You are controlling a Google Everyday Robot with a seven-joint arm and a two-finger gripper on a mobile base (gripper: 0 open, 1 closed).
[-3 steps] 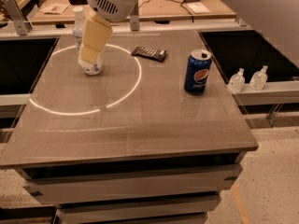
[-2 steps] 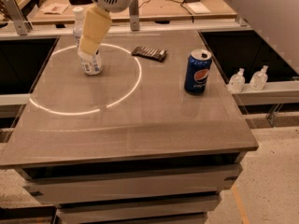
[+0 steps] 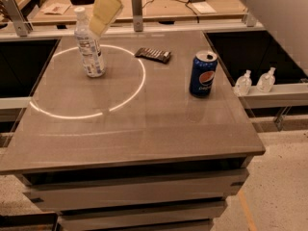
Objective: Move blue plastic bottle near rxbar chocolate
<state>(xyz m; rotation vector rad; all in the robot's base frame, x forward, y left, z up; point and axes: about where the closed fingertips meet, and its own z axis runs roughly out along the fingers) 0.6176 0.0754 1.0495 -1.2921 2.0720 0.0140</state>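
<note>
The blue plastic bottle [image 3: 89,46], clear with a white cap and a pale label, stands upright on the back left of the table, inside a bright ring of light. The rxbar chocolate [image 3: 153,55], a flat dark bar, lies on the table to the bottle's right, about a hand's length away. My gripper [image 3: 107,9], with cream-coloured padding, hangs at the top of the camera view, above and just right of the bottle's cap. Nothing shows in its hold.
A blue Pepsi can [image 3: 203,74] stands right of centre on the grey table [image 3: 144,129]. Two small clear pump bottles [image 3: 255,82] sit on a ledge off the table's right edge. A cluttered wooden bench [image 3: 183,4] runs behind the table.
My gripper has risen and shifted a little to the right, off the bottle's top. The whole bottle with its cap now shows. Bottle, bar and can have not moved.
</note>
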